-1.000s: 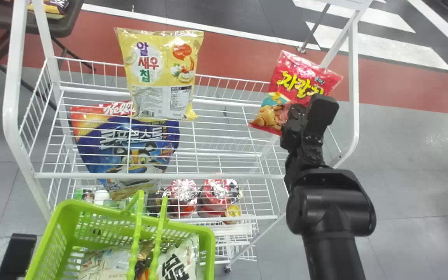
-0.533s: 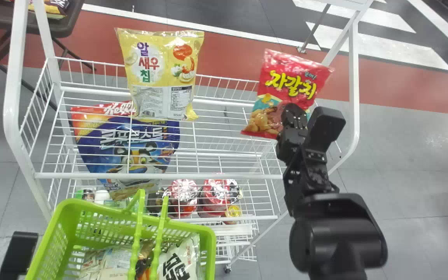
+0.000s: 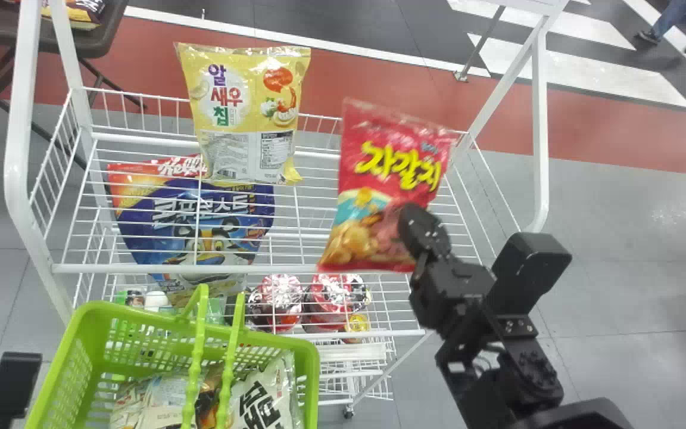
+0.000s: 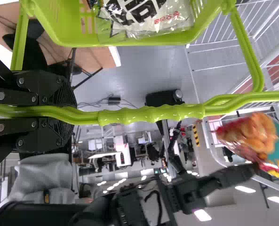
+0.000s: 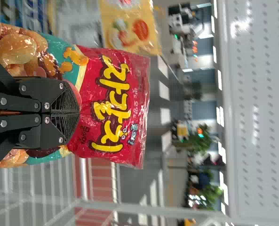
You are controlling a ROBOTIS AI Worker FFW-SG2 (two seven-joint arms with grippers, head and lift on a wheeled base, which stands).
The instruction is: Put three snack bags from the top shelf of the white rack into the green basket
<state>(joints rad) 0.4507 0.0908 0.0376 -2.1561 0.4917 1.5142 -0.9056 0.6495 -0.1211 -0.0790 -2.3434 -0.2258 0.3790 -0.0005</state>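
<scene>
Red bag [image 3: 399,155]: one, up in the air in front of my rack, to the right of the yellow bag, with a gap between them.
Right gripper [image 3: 417,229]: one, and I have its jaws clamped on the low part of the red bag.
Yellow bag [image 3: 248,113]: one, upright at the top shelf [image 3: 343,269] of the white rack [image 3: 14,149].
Blue bag [image 3: 140,226]: one big one, behind the wires, lower than the yellow bag.
Red tubs [image 3: 281,292]: two, side by side, low down in the rack.
Green basket [image 3: 311,375]: one, near me, with a white bag [image 3: 262,396] and more packs inside; I can't count them all.
Left gripper [image 3: 9,387]: one, beside the basket, its jaws squeezed together on the green handle [image 4: 151,114].
</scene>
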